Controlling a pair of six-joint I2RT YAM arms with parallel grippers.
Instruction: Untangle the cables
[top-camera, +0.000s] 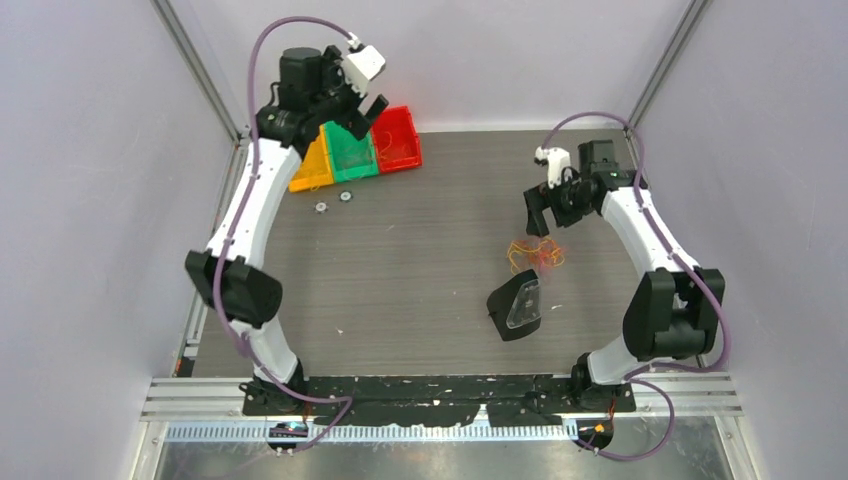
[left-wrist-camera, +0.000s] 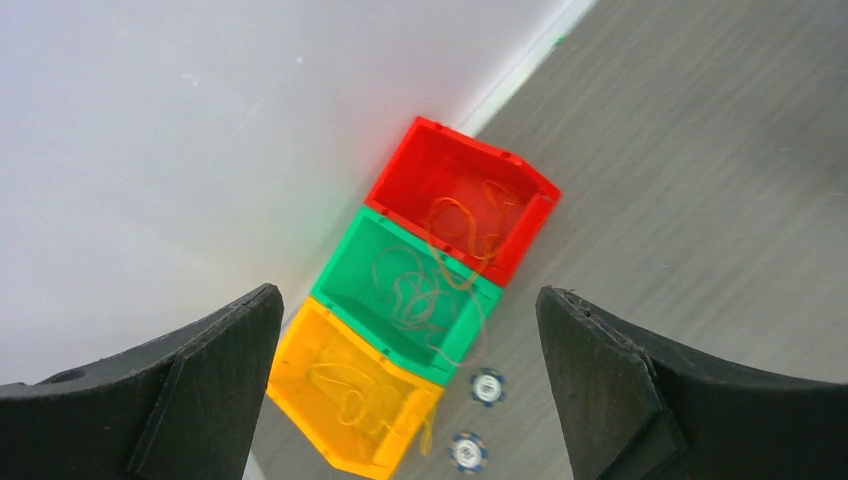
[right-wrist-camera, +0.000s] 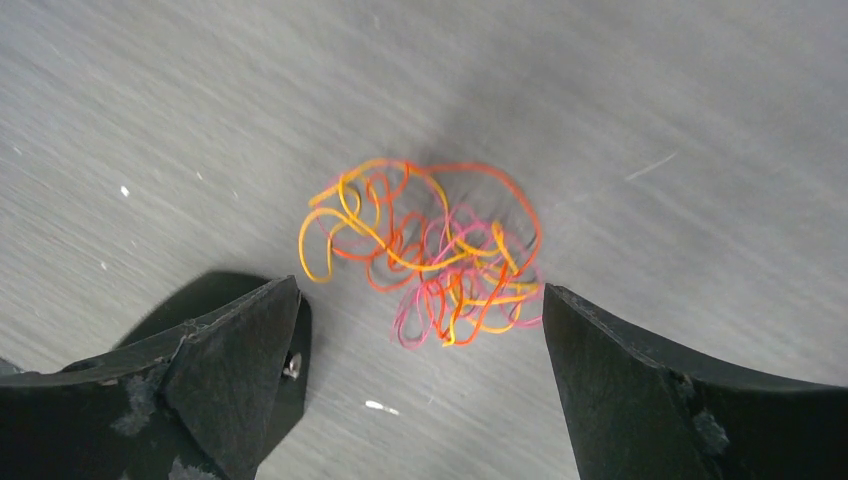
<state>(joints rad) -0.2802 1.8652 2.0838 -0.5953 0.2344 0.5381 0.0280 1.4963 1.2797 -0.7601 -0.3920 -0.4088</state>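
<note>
R gripper (right-wrist-camera: 417, 288) jaws wide apart, nothing held, over cable tangle (right-wrist-camera: 430, 255), mid-frame on tabletop (right-wrist-camera: 650, 100).
L wrist: L gripper (left-wrist-camera: 407, 292) jaws spread too, empty, above bins (left-wrist-camera: 470, 325) w/ loose strands (left-wrist-camera: 420, 295) inside. Top: tangle right of centre, L gripper upper left. Prob. step: next pick. Needs descent, then a pinch on one outer loop only.

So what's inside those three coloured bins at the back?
Thin cable loops lie in each: the red bin, the green bin and the yellow bin. Each bin's near-side wall hides a strip of its floor, so anything there can't be seen.
</note>
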